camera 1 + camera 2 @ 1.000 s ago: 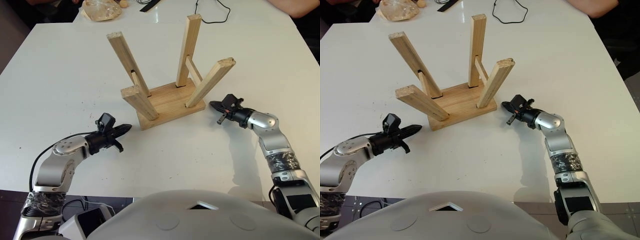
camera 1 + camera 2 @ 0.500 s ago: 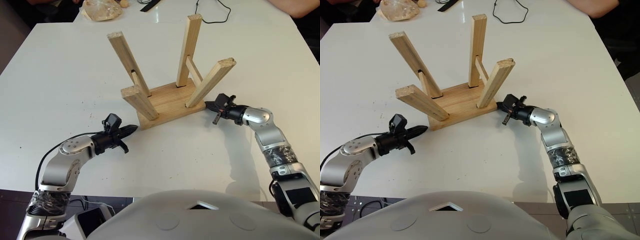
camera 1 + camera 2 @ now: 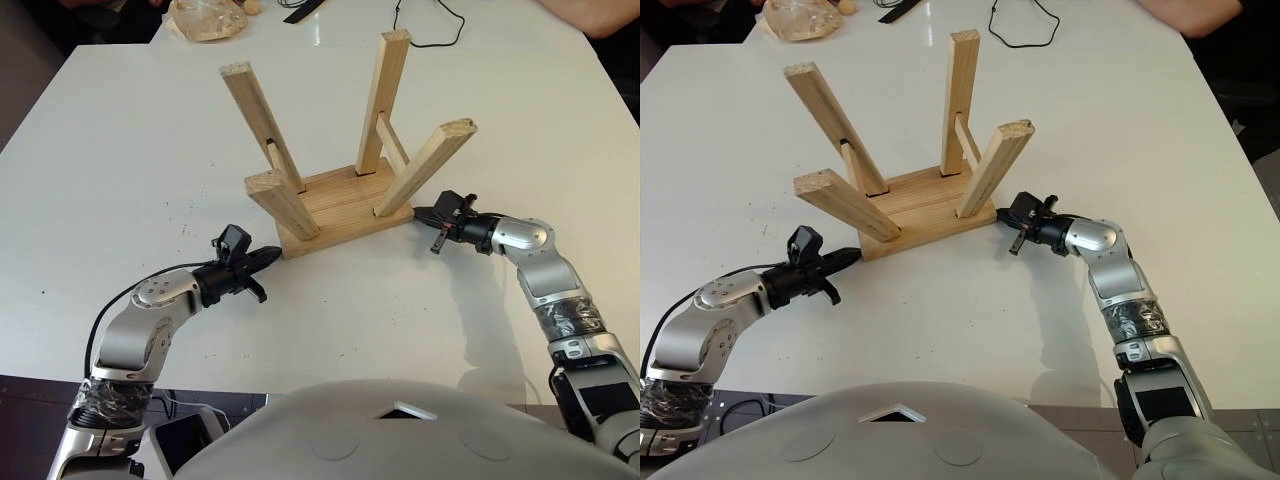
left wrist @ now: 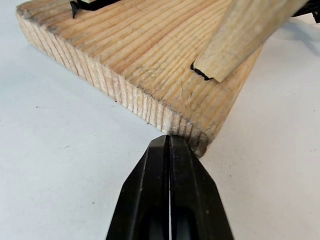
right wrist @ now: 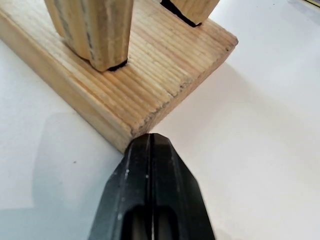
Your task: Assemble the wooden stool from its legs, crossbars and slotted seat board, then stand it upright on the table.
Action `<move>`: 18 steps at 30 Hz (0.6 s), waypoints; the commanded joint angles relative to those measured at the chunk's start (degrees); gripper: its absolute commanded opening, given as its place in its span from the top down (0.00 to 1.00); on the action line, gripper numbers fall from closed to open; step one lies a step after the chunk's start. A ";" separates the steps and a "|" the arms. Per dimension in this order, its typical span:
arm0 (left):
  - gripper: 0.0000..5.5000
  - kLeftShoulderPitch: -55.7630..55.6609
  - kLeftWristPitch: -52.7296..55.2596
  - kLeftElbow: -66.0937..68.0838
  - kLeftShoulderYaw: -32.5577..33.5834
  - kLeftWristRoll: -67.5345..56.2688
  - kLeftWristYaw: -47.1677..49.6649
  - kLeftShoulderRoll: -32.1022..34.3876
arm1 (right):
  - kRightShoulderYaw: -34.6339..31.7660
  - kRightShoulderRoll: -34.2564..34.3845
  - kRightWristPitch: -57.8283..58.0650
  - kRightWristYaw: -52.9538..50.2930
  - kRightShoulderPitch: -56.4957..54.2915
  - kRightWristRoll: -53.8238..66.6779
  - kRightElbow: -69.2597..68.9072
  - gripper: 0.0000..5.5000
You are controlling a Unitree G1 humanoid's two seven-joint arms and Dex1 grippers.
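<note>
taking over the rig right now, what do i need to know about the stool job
Left tool: shut, empty, tip at the near left corner of the seat board.
Right tool: shut, empty, tip at the board's right corner.
Things: the board lies flat on the table, upside down, with four legs pointing up and crossbars between them.
Done: assembly looks complete.
Left: turn it over and stand it on its legs.

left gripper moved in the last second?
Yes. The left gripper has advanced across the table toward the seat board, and its shut tip is now right at the board's near left corner.
</note>
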 commanded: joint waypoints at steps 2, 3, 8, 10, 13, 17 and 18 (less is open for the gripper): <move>0.99 0.15 2.81 -3.22 -2.14 -2.48 -2.65 -0.75 | 1.12 -2.15 5.05 8.40 6.53 8.05 -11.95 1.00; 0.99 0.58 3.61 -5.11 -0.88 -4.19 -2.96 -0.67 | 0.08 -3.40 7.08 9.88 7.74 11.02 -15.59 1.00; 0.99 1.63 8.25 -12.54 4.26 -12.07 -2.35 -1.79 | -5.03 -8.32 15.08 13.91 12.92 21.64 -29.68 1.00; 0.99 2.28 10.09 -15.49 6.29 -14.38 -2.33 -1.32 | -6.86 -9.99 16.53 14.25 14.17 23.03 -32.58 1.00; 0.99 2.59 12.38 -18.17 8.61 -16.65 -2.90 0.22 | -8.27 -11.84 17.40 14.47 15.14 23.29 -34.81 1.00; 0.99 1.45 14.12 -19.16 10.05 -17.87 -3.09 1.69 | -10.32 -12.13 19.23 13.85 13.64 25.79 -36.81 1.00; 0.99 0.55 14.43 -19.28 10.69 -18.74 -2.72 1.49 | -11.05 -12.01 19.74 13.59 12.75 26.47 -37.06 1.00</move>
